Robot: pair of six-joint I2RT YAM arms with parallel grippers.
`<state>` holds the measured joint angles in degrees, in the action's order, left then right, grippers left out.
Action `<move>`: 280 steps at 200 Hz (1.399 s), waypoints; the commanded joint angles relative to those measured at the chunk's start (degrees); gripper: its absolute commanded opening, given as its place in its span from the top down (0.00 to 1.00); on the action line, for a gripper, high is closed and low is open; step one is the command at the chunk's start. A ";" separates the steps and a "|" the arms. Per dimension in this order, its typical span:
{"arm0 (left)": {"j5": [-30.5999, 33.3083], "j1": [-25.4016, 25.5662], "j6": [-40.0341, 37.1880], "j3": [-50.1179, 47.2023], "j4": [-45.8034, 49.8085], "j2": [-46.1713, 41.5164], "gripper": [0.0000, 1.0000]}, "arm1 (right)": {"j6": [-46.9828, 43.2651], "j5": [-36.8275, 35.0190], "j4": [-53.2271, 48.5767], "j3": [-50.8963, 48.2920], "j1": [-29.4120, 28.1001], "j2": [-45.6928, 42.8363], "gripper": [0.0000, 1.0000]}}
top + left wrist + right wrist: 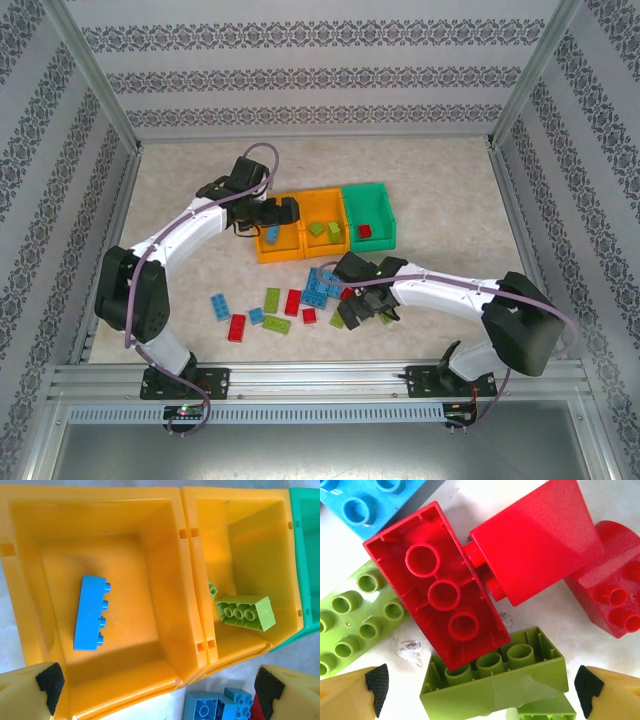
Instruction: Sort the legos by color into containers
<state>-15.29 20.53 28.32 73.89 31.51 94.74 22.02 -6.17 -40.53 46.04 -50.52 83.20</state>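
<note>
My left gripper (157,695) hangs open and empty over the near edge of the left orange container (30,570), where one blue lego (91,612) lies. The middle orange container (250,540) holds a lime lego (246,612). A red lego (365,231) sits in the green container (382,200). My right gripper (480,692) is open low over a pile. An upturned lime lego (495,680) lies between its fingertips (376,682), neither of which touches it. An upturned red lego (440,587) leans on that lime one.
Loose blue, red and lime legos (272,299) are scattered on the table in front of the containers, with a blue cluster (320,285) beside the right gripper (367,312). More red legos (540,540) and a lime plate (355,615) crowd the pile. Patterned walls enclose the table.
</note>
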 commanded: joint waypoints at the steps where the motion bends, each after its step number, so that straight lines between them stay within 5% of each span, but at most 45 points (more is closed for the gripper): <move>1: -1.23 -0.92 1.03 -2.18 -1.53 -1.85 0.01 | -1.23 -0.84 -1.80 1.36 -0.71 1.45 0.03; 51: -1.50 -1.37 1.30 -3.66 -1.91 -3.25 0.00 | -0.42 -0.75 -2.44 1.73 -0.79 3.56 0.10; 159: -0.86 -1.48 1.10 -5.12 -1.44 -4.36 0.00 | 1.26 -1.58 -2.64 1.06 -0.89 -0.87 0.47; 221: 6.44 -2.23 -2.46 -8.55 4.64 -11.77 0.01 | -1.46 3.63 6.26 5.51 3.64 -8.78 0.48; 280: 10.68 -3.04 -0.89 -17.74 10.10 -19.97 0.01 | -0.93 9.40 12.15 23.01 12.03 4.43 0.50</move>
<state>-7.66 18.39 27.20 60.29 36.23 77.69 21.15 0.05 -32.08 61.95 -40.10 81.84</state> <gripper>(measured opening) 0.994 0.637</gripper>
